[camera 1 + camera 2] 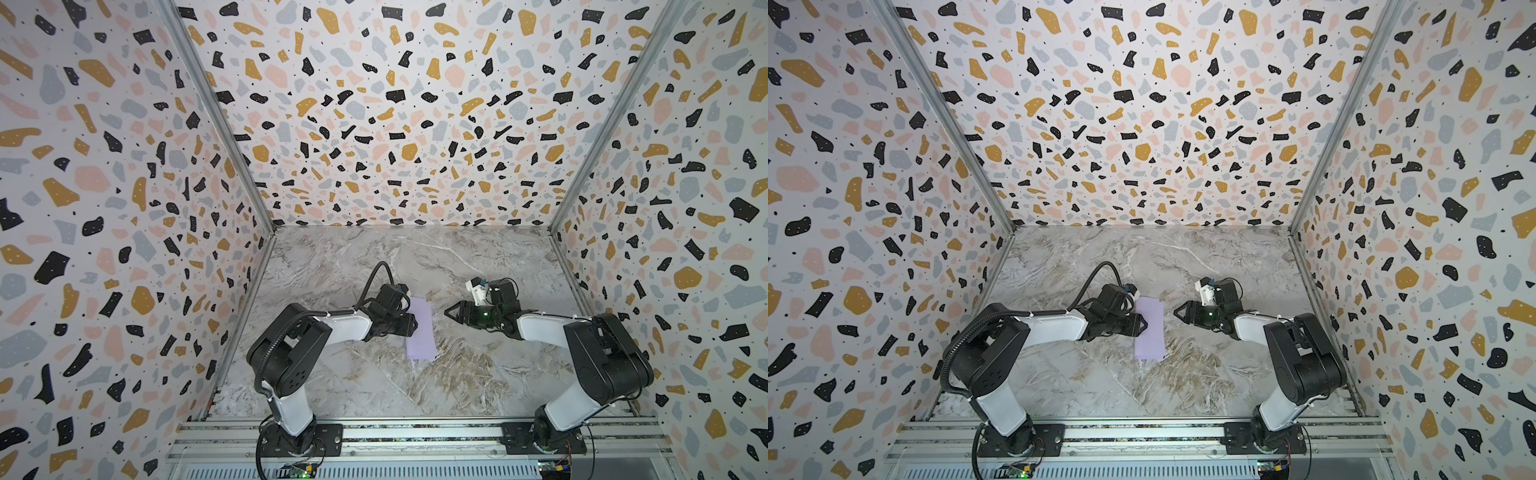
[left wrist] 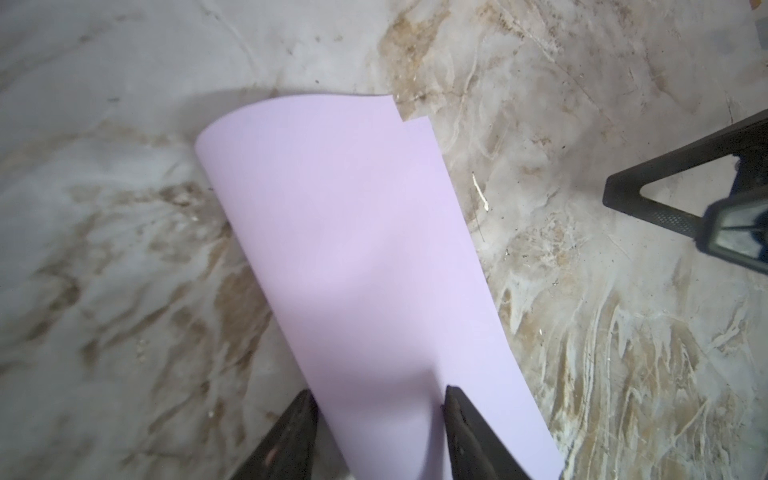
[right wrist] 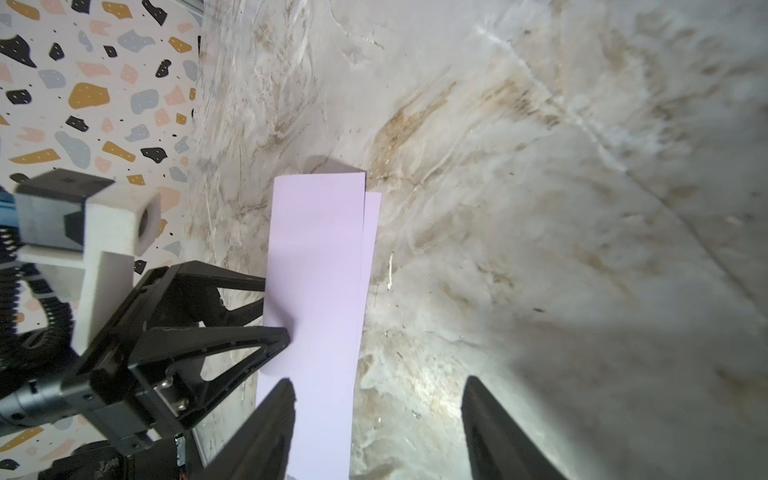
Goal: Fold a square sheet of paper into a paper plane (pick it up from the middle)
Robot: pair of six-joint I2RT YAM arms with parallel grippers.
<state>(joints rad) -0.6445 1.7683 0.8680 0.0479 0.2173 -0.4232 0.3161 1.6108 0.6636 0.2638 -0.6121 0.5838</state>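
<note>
The square sheet of paper (image 1: 420,332) (image 1: 1150,332) lies on the marble table, folded over into a narrow strip. Its upper layer curves over a rounded, uncreased fold (image 2: 353,249), and the lower layer's edge shows past it (image 3: 371,232). My left gripper (image 1: 413,325) (image 1: 1144,325) reaches in from the left at the strip's middle. Its jaws stand apart astride the bulging fold (image 2: 378,395): one finger (image 3: 278,334) rests on top, the other tip is hidden behind the paper. My right gripper (image 1: 448,312) (image 1: 1177,312) is open and empty (image 3: 378,386), hovering just right of the strip.
Terrazzo-patterned walls (image 1: 124,208) enclose the table on three sides. An aluminium rail (image 1: 415,432) with both arm bases runs along the front edge. Bare marble (image 1: 415,257) stretches behind and in front of the paper.
</note>
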